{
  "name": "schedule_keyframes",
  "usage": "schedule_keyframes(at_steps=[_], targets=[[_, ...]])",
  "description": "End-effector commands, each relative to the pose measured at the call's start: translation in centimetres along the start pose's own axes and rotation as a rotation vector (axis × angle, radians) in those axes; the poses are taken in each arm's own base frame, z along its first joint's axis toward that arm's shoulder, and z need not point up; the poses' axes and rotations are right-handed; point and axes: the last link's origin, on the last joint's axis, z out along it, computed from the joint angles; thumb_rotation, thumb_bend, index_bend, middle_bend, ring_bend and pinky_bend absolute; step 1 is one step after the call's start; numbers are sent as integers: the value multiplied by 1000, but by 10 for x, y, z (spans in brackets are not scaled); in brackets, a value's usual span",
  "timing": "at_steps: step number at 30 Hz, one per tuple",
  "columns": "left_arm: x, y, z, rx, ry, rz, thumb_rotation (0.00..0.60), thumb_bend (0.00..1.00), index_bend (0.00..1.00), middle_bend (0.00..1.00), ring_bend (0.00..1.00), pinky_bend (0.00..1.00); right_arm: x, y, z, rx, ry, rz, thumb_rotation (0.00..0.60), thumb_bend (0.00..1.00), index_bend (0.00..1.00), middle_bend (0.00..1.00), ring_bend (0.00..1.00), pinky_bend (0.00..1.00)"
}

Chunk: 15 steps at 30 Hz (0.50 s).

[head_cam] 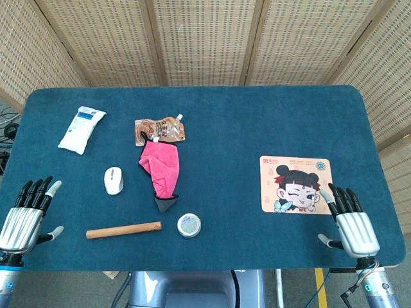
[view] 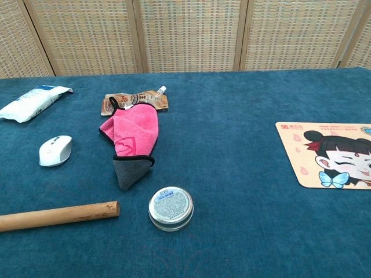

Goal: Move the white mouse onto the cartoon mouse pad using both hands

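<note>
The white mouse (head_cam: 113, 180) (view: 55, 150) lies on the blue table, left of centre. The cartoon mouse pad (head_cam: 295, 184) (view: 327, 154), peach with a winking girl's face, lies flat at the right. My left hand (head_cam: 27, 215) hovers at the front left corner, fingers apart and holding nothing, a good way left of the mouse. My right hand (head_cam: 350, 224) hovers at the front right, fingers spread and empty, just off the pad's front right corner. Neither hand shows in the chest view.
A pink and grey cloth (head_cam: 161, 171) (view: 127, 142) lies mid-table with a brown spout pouch (head_cam: 160, 129) behind it. A wooden stick (head_cam: 124, 230) and a round tin (head_cam: 189, 225) lie near the front edge. A white packet (head_cam: 81, 129) sits at the back left.
</note>
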Motion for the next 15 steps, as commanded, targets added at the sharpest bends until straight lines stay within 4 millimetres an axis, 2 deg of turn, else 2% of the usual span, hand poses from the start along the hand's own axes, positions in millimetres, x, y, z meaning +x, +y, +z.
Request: schedule_keyframes(at_steps=[1, 15], targets=[[-1, 0, 0, 0, -3, 1, 600, 49, 0, 0, 0, 0, 0, 0, 0, 0, 1, 2, 600, 0, 0, 0, 0, 0], [-1, 1, 1, -10, -7, -2, 600, 51, 0, 0, 0, 0, 2, 1, 0, -3, 18, 6, 600, 0, 0, 0, 0, 0]])
